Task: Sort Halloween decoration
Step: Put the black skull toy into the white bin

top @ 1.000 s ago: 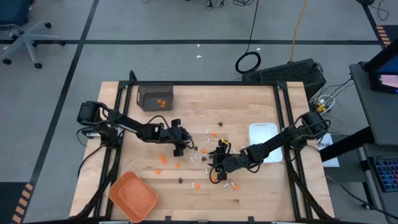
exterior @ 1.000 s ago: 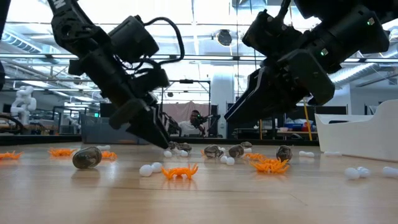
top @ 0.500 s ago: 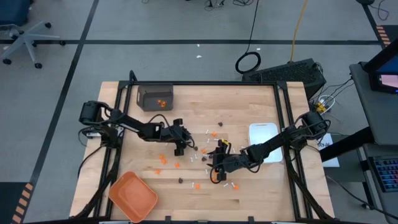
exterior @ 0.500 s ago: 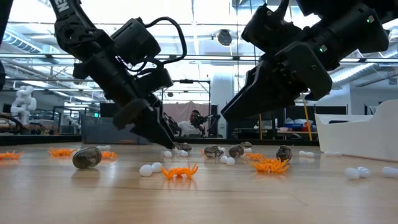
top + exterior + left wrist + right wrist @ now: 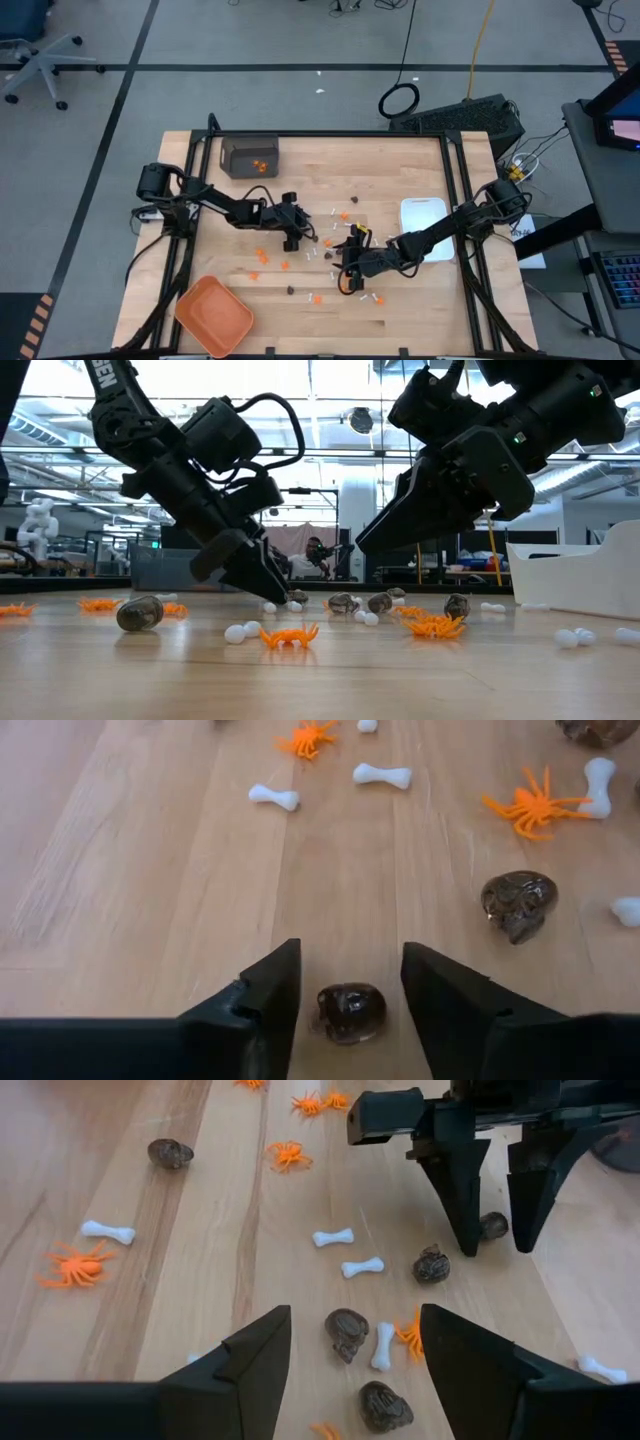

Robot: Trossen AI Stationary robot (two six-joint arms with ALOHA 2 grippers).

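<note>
orange spiders (image 5: 533, 807), white bones (image 5: 383, 776), dark brown skulls (image 5: 350, 1012)

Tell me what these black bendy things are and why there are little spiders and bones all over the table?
Those are two robot arms at a wooden table. One picture looks down from above, one looks across from table height, and two come from small cameras on the arms' wrists.

Each arm ends in a tool with two fingers for pinching. The left tool is down at the table with its fingers apart on either side of a dark skull, not yet squeezing it. The right tool is open and holds nothing.

Scattered on the wood are toy Halloween pieces: orange spiders, white bones and more dark skulls. An orange tray, a white dish and a dark box with some orange pieces in it sit near the table's edges.
</note>
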